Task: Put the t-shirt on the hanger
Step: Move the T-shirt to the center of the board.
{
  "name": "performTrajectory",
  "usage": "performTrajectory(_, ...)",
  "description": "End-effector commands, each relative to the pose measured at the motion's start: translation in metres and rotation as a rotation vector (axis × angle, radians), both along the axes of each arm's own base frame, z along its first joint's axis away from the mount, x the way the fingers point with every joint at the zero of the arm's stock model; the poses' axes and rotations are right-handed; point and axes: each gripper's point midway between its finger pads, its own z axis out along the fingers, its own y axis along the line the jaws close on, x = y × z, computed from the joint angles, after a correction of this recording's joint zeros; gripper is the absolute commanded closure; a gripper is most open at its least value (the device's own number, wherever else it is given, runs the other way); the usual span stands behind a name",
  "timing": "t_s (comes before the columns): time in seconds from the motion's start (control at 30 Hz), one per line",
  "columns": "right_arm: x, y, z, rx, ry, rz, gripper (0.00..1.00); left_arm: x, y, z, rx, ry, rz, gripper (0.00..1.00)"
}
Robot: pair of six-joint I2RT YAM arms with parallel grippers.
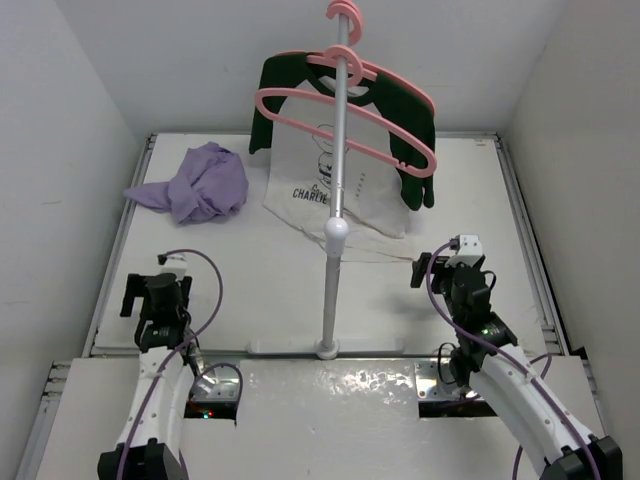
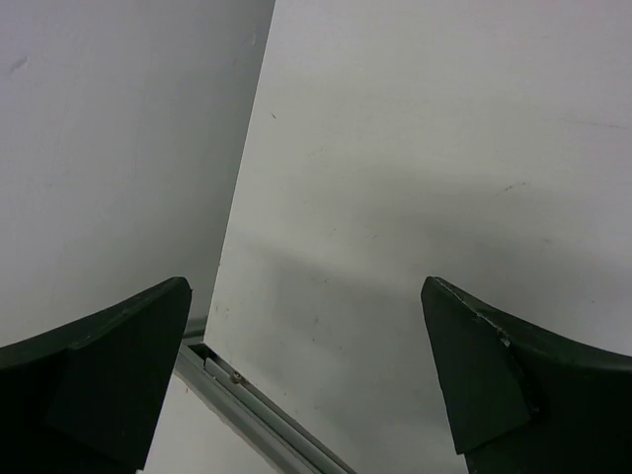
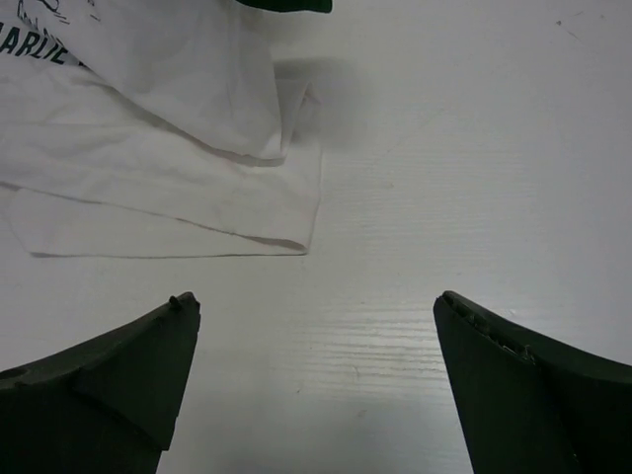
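The lavender t-shirt lies crumpled on the table at the far left. The empty pink hanger hangs on the rack at the back centre, in front of a matching hanger that wears the white-and-green shirt. My left gripper is open and empty at the near left, well short of the t-shirt; its wrist view shows only bare table and wall. My right gripper is open and empty at the near right; in its wrist view it hovers over bare table.
A white printed shirt with dark green sleeves hangs on the rack, its hem resting on the table. The rack's grey pole stands on a base between the arms. White walls enclose the table on three sides.
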Motion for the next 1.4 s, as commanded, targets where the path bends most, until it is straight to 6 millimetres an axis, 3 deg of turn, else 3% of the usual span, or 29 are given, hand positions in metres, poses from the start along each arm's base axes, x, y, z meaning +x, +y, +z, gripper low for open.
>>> performTrajectory(0.0,0.007,0.010,0.024,0.042,-0.050,0.034,0.01,0.025,-0.001,0.042,0.024,-0.117,-0.042,0.00)
performTrajectory(0.07,0.009,0.007,0.026,0.099,-0.056,-0.022,0.01,0.043,-0.020,0.052,0.060,-0.008,-0.294,0.00)
performTrajectory(0.1,0.009,0.006,0.026,0.114,-0.056,-0.037,0.01,0.039,-0.031,0.042,0.050,0.095,-0.406,0.00)
performTrajectory(0.13,0.011,0.008,0.030,0.132,-0.073,-0.035,0.01,0.051,-0.051,0.045,0.021,0.093,-0.555,0.00)
performTrajectory(0.17,0.012,0.014,0.032,0.139,-0.082,0.003,0.01,0.062,-0.059,0.062,0.048,0.077,-0.638,0.00)
performTrajectory(0.23,0.015,0.026,0.038,0.137,-0.109,0.073,0.01,0.082,-0.080,0.069,0.008,0.065,-0.775,0.00)
performTrajectory(0.27,0.015,0.035,0.039,0.121,-0.109,0.136,0.05,0.099,-0.082,0.089,-0.003,0.007,-0.761,0.00)
performTrajectory(0.3,0.015,0.038,0.037,0.109,-0.098,0.160,0.15,0.123,-0.078,0.083,-0.042,0.021,-0.721,0.03)
performTrajectory(0.33,0.017,0.040,0.036,0.091,-0.072,0.174,0.35,0.138,-0.071,0.082,-0.073,0.047,-0.672,0.06)
performTrajectory(0.37,0.017,0.043,0.033,0.067,-0.049,0.202,0.47,0.168,-0.066,0.119,-0.128,-0.005,-0.617,0.07)
performTrajectory(0.4,0.017,0.044,0.032,0.050,-0.031,0.215,0.56,0.188,-0.062,0.078,-0.240,0.133,-0.568,0.06)
performTrajectory(0.43,0.018,0.045,0.025,0.026,0.020,0.230,0.58,0.232,-0.059,0.118,-0.262,0.055,-0.562,0.03)
performTrajectory(0.47,0.018,0.047,0.022,0.007,0.042,0.248,0.43,0.248,-0.059,0.115,-0.346,0.056,-0.513,0.02)
performTrajectory(0.5,0.017,0.053,0.018,0.006,0.072,0.286,0.37,0.257,-0.062,0.070,-0.440,0.185,-0.480,0.02)
performTrajectory(0.53,0.017,0.057,0.019,0.000,0.098,0.312,0.34,0.287,-0.065,0.088,-0.466,0.136,-0.506,0.02)
performTrajectory(0.6,0.014,0.067,0.007,-0.002,0.173,0.377,0.27,0.314,-0.064,0.068,-0.508,0.126,-0.473,0.02)
performTrajectory(0.63,0.010,0.069,-0.001,-0.004,0.233,0.391,0.26,0.334,-0.064,0.076,-0.494,0.067,-0.495,0.01)
performTrajectory(0.77,0.002,0.081,-0.012,0.016,0.307,0.462,0.24,0.347,-0.082,0.062,-0.498,0.068,-0.605,0.03)
performTrajectory(0.8,0.001,0.083,-0.014,0.022,0.314,0.472,0.24,0.346,-0.086,0.058,-0.508,0.081,-0.617,0.05)
performTrajectory(0.9,-0.001,0.091,-0.017,0.026,0.335,0.515,0.27,0.330,-0.104,0.043,-0.589,0.145,-0.670,0.25)
performTrajectory(0.97,-0.001,0.097,-0.018,0.023,0.342,0.548,0.35,0.312,-0.110,0.035,-0.619,0.205,-0.696,0.83)
performTrajectory(1.0,0.000,0.101,-0.020,0.020,0.355,0.564,0.39,0.305,-0.112,0.035,-0.630,0.222,-0.696,1.00)
performTrajectory(1.07,-0.001,0.109,-0.021,0.000,0.370,0.610,0.51,0.276,-0.127,0.046,-0.653,0.298,-0.784,1.00)
performTrajectory(1.13,0.001,0.117,-0.025,-0.040,0.403,0.656,0.61,0.243,-0.155,0.059,-0.643,0.358,-1.020,1.00)
performTrajectory(1.17,-0.003,0.125,-0.028,-0.060,0.416,0.694,0.64,0.210,-0.166,0.083,-0.635,0.387,-1.104,1.00)
performTrajectory(1.23,-0.001,0.134,-0.029,-0.091,0.447,0.739,0.71,0.166,-0.197,0.093,-0.541,0.448,-1.377,1.00)
performTrajectory(1.27,-0.004,0.143,-0.029,-0.083,0.455,0.778,0.72,0.128,-0.206,0.113,-0.501,0.479,-1.462,1.00)
performTrajectory(1.33,-0.002,0.155,-0.029,-0.058,0.465,0.820,0.71,0.068,-0.235,0.125,-0.360,0.554,-1.730,1.00)
performTrajectory(1.37,-0.003,0.159,-0.030,-0.043,0.469,0.835,0.68,0.055,-0.239,0.128,-0.322,0.550,-1.786,1.00)
